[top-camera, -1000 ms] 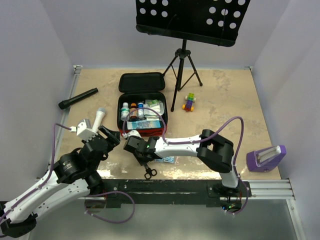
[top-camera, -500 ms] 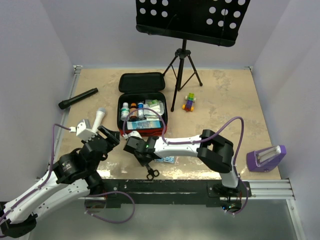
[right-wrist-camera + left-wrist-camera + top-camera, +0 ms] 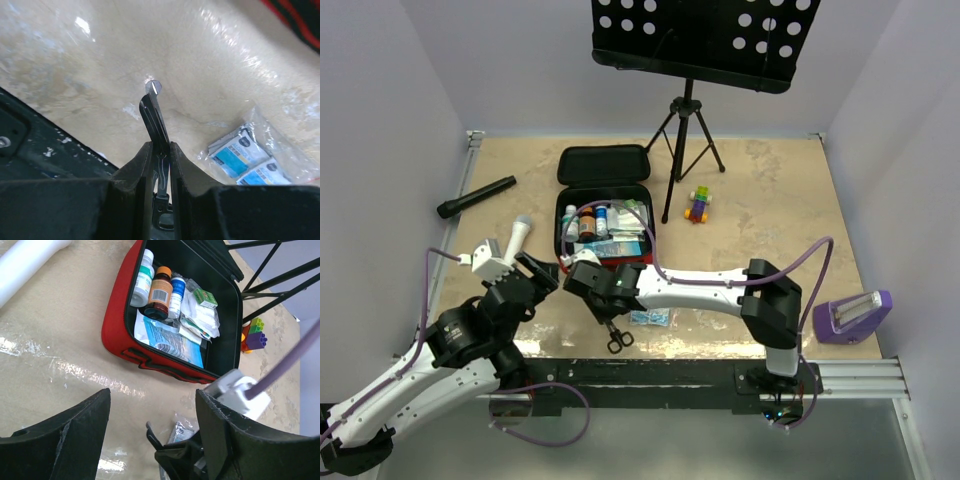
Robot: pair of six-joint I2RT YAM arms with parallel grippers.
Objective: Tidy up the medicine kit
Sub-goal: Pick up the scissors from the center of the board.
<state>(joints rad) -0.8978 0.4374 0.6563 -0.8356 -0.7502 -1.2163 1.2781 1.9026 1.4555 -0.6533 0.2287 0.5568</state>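
Your red medicine kit [image 3: 116, 320] sits open mid-table [image 3: 770, 200], bottles [image 3: 160, 290] inside, labels too blurry to read. Your right gripper [image 3: 159, 147] is pinching the scissors [image 3: 155, 120] just in front of it, beside blue packets [image 3: 245, 155]. The left gripper [image 3: 150, 405] hangs wide open, holding nothing.

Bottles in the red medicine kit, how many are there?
3, lined up together in the medicine kit: white bottle, amber bottle, blue-labelled bottle. More may hide under the packets.
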